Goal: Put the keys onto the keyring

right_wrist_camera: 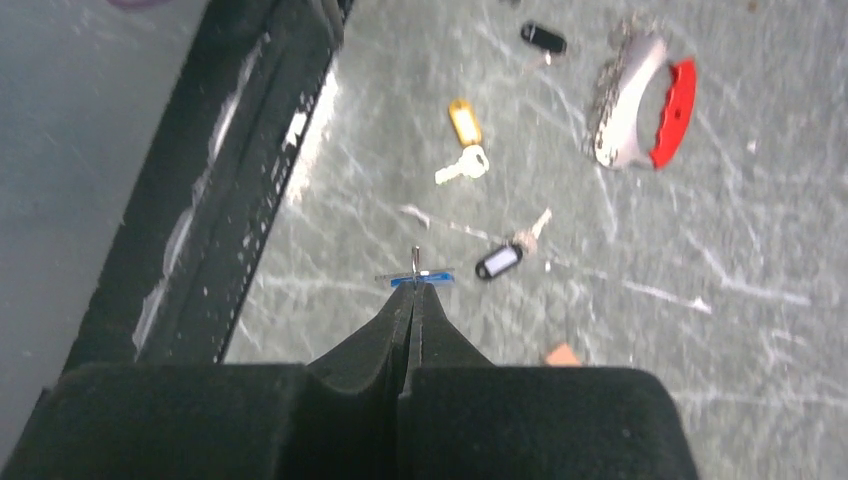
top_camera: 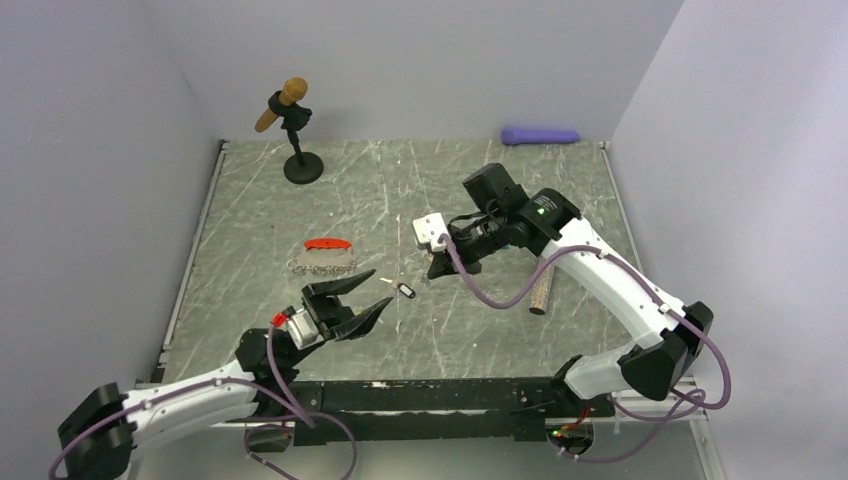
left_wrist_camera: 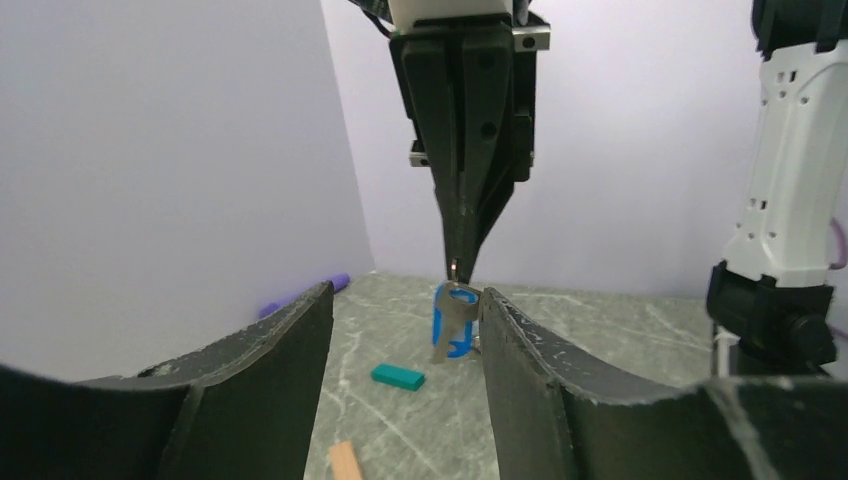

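Blue-tagged key, pinched in the closed tips of the right gripper, hangs just ahead of the wide-spread left gripper; keyring lies on the table beside the latter. Risk: so slim a pinch may let the key swivel or drop.

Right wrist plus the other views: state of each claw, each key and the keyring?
left claw: open, empty
right claw: shut on blue-tagged key
blue-tagged key: hanging from the claw, off the table
yellow-tagged key: loose on table
black-tagged key: loose on table
second black-tagged key: loose on table
keyring: lying on table, no key seen on it
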